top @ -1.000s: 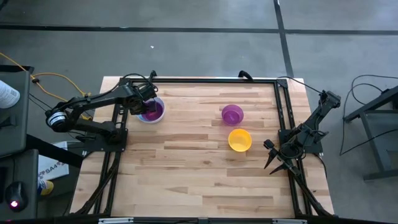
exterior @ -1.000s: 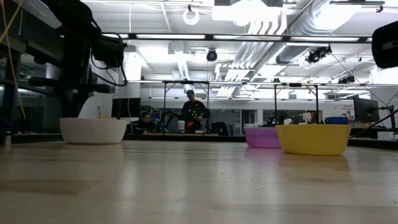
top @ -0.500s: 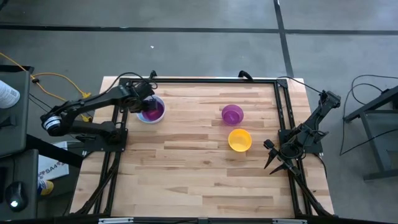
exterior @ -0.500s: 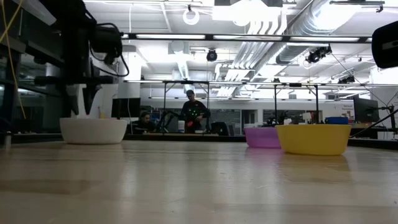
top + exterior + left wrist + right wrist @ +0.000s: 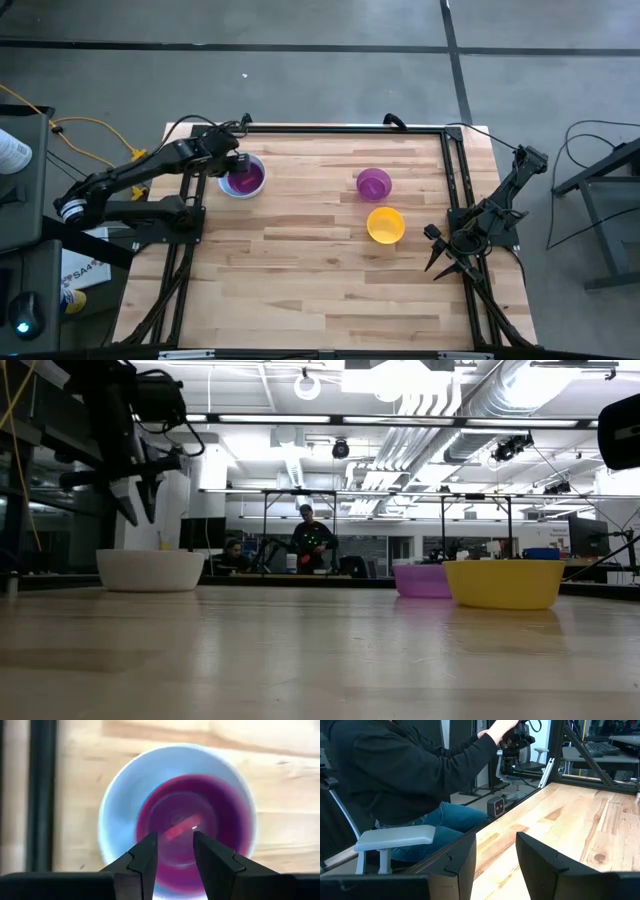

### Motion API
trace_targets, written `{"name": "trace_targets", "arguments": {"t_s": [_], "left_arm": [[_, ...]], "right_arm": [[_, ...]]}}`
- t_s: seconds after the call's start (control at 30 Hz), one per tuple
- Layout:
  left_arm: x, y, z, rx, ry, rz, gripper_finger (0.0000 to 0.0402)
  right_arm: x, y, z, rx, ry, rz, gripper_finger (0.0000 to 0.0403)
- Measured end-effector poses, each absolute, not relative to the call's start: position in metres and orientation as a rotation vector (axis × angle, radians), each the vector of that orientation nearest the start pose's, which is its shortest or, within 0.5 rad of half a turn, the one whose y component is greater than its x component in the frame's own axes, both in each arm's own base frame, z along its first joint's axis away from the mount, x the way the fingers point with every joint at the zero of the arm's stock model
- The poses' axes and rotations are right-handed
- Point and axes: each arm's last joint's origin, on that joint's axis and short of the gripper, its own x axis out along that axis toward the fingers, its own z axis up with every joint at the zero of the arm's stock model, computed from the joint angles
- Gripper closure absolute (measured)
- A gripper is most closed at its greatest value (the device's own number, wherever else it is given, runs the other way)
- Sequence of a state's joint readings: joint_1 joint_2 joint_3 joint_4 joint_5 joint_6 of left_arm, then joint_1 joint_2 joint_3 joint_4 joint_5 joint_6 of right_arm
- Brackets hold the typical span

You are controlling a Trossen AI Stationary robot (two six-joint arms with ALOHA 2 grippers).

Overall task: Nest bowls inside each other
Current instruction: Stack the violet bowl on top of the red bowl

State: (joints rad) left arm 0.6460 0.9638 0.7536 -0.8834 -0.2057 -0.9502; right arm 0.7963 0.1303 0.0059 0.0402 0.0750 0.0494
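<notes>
Bowls: a purple bowl point(image 5: 195, 827) sits nested in the white bowl point(image 5: 117, 815) directly beneath my left claw point(image 5: 173, 852), which hovers spread and empty; my right claw point(image 5: 436, 252) waits spread at the surface point(image 5: 300, 270) edge.

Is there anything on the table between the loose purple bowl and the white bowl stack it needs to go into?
Nothing visible. In the high view, bare wood lies between the purple bowl and the white bowl. The yellow bowl sits off that line, nearer the right arm. The left gripper hovers open above the white bowl.

Left gripper point(image 5: 237, 165) above white bowl point(image 5: 228, 186)
</notes>
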Motion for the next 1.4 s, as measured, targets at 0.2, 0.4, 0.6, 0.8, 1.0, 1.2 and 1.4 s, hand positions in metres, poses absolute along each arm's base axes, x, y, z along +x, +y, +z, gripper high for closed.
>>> {"name": "trace_targets", "arguments": {"t_s": [0.2,0.4,0.6,0.8,1.0,1.2,1.4], "left_arm": [[0.15,0.107,0.249,-0.97,0.595,1.054,0.0278],[0.174,0.11,0.27,-0.841,0.661,0.959,0.0278],[0.204,0.111,0.284,-0.671,0.788,0.841,0.0278],[0.23,0.102,0.287,-0.476,0.882,0.69,0.0278],[0.24,0.085,0.287,-0.273,0.95,0.53,0.0278],[0.247,0.069,0.288,-0.176,0.948,0.434,0.0278],[0.253,0.059,0.29,-0.149,0.912,0.39,0.0278]], "right_arm": [[0.075,0.074,0.159,0.011,0.095,0.719,0.027],[0.075,0.074,0.159,0.011,0.096,0.719,0.027],[0.075,0.074,0.159,0.011,0.095,0.719,0.027],[0.075,0.074,0.159,0.011,0.095,0.719,0.027],[0.075,0.074,0.159,0.011,0.095,0.719,0.027],[0.075,0.074,0.159,0.011,0.096,0.719,0.027],[0.075,0.074,0.159,0.011,0.096,0.719,0.027]]}}
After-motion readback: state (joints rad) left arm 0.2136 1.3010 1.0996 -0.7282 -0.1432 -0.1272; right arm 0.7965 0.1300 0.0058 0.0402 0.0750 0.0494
